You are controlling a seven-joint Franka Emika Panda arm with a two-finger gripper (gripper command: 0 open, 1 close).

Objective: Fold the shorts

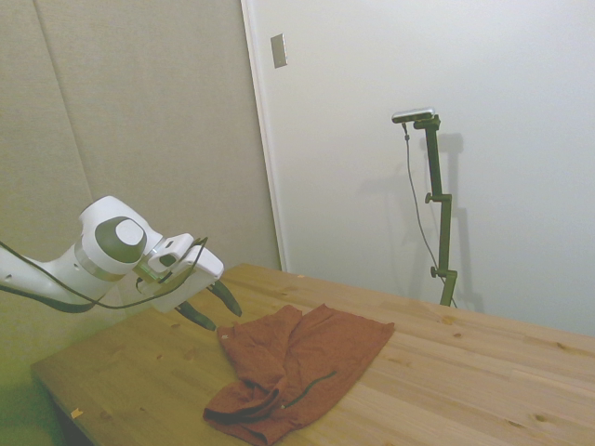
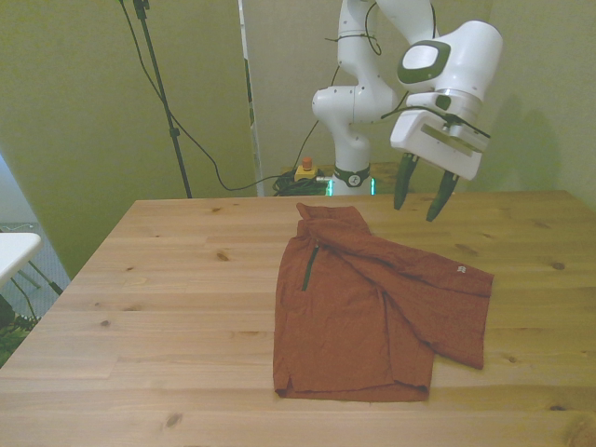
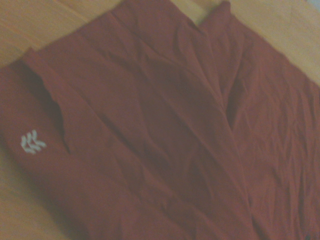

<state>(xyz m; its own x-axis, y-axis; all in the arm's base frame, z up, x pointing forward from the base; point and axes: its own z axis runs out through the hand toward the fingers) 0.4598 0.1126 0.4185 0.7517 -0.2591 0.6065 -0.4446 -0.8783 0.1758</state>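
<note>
The rust-orange shorts (image 2: 368,307) lie on the wooden table (image 2: 149,298) with one leg laid over the other and a dark pocket slit showing. In the side view the shorts (image 1: 297,367) sit near the table's middle. A small white logo (image 3: 32,142) shows on the cloth up close. My gripper (image 2: 419,197) hangs open in the air above the table's far side, beyond the shorts toward the front view's right, holding nothing. In the side view the gripper (image 1: 211,309) hovers just left of the cloth's edge.
A white surface (image 2: 14,251) juts in at the front view's left edge, beside the table. Cables run down behind the table's far edge. A small red-and-yellow button box (image 2: 304,170) sits near the robot base.
</note>
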